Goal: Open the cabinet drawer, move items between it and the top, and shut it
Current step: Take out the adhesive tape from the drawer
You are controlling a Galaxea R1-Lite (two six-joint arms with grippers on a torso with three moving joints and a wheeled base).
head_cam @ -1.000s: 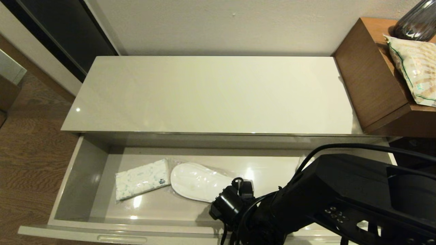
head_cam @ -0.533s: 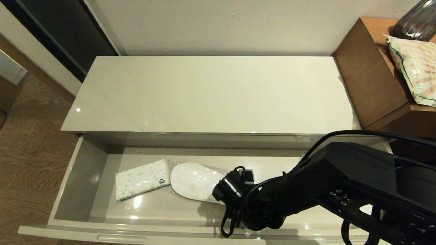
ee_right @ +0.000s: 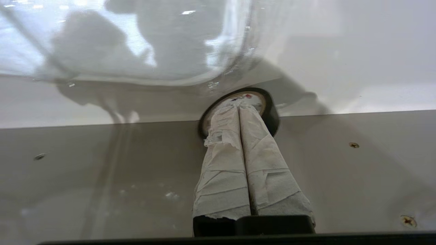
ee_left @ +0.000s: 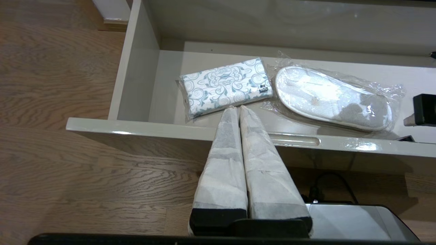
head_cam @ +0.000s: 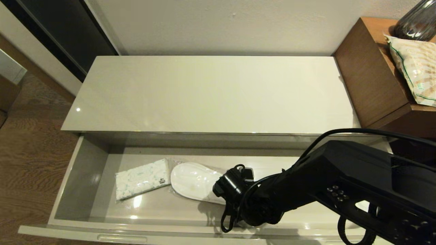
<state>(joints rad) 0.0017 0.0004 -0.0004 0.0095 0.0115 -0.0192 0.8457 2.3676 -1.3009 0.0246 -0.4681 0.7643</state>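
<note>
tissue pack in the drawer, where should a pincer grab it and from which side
Probably from above, across the short width at the middle of the tissue pack. It lies flat and slightly angled on the drawer floor, long sides free; the wrapped slipper crowds one short end.

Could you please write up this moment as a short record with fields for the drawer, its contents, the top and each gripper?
drawer: cabinet drawer pulled open
contents: tissue pack beside a wrapped white slipper; black tape roll on the drawer floor
top: cabinet top bears nothing in view
right gripper: right gripper inside the drawer, fingers shut, tips pushed into the tape roll's core
left gripper: left gripper shut, outside the drawer front, pointing toward the tissue pack
</note>
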